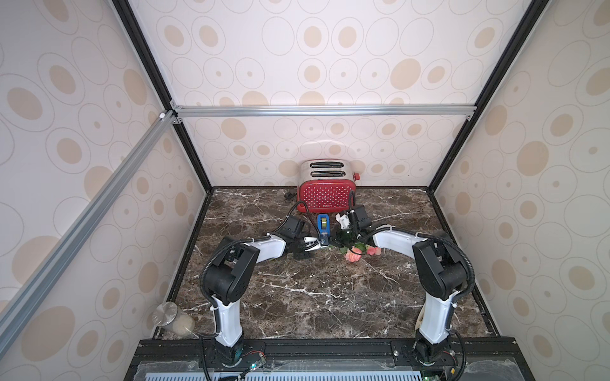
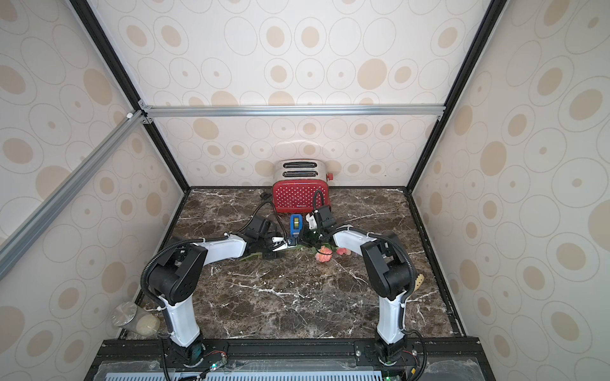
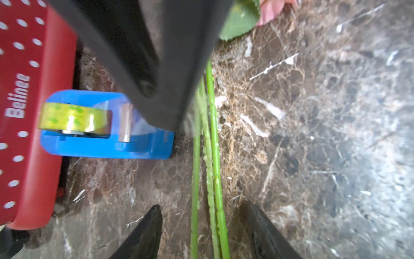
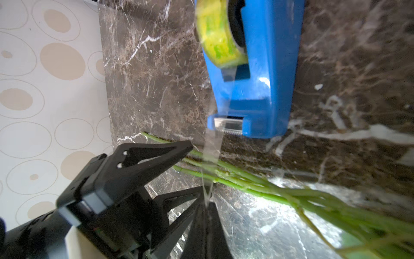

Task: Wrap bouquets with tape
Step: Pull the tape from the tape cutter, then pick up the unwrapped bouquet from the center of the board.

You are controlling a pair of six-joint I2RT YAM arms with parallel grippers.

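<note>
Two wrist views differ: the right one catches the right hand pinched shut on the tape strip; the left one shows the left hand open, straddling the bouquets stems.

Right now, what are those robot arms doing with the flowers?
The right gripper is pinching a strip of clear tape pulled from the blue dispenser across the green stems. The left gripper sits with its jaws open on either side of those stems, not squeezing them. The pink flowers lie on the table.

tape before toaster, bouquets before tape
</note>
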